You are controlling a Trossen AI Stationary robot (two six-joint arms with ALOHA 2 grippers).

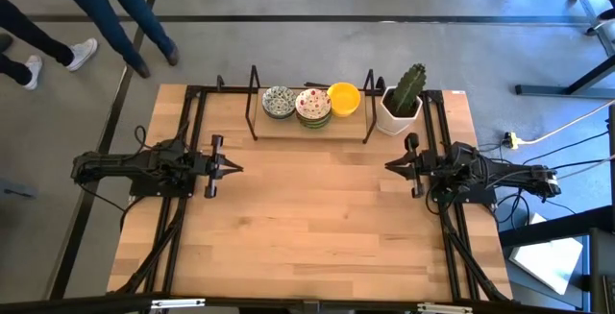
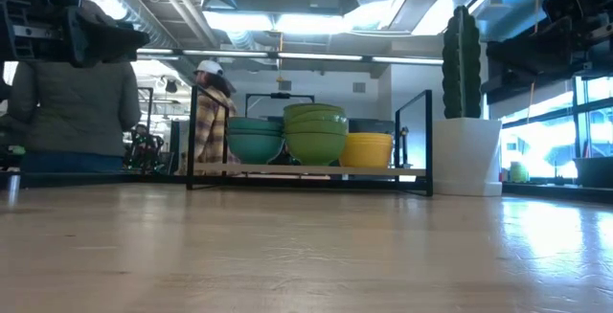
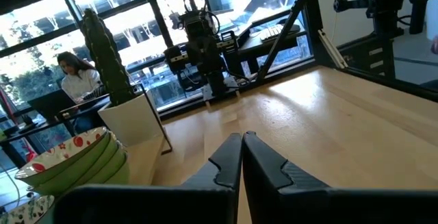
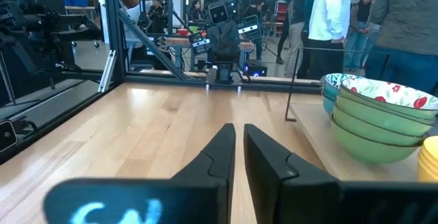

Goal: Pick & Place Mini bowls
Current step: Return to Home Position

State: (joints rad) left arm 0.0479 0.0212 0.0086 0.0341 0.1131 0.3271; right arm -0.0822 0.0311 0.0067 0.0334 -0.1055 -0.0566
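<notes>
The mini bowls stand in three stacks on a low wooden shelf [image 1: 288, 125] at the table's far edge. A green-blue patterned stack [image 1: 278, 101] is on the left, a red-speckled stack [image 1: 313, 104] in the middle and a yellow stack [image 1: 344, 97] on the right. My left gripper [image 1: 236, 168] hovers shut at the table's left, pointing level toward the middle, with nothing in it. My right gripper [image 1: 389, 165] faces it from the right, its fingers almost together and holding nothing. In the right wrist view the speckled stack [image 4: 376, 118] stands off to one side.
A white pot with a cactus [image 1: 399, 105] stands just right of the shelf, near my right arm. Black upright bars [image 1: 254, 103] frame the shelf's ends. Bare wood [image 1: 307, 218] lies between and in front of the grippers. People stand beyond the far edge [image 1: 115, 26].
</notes>
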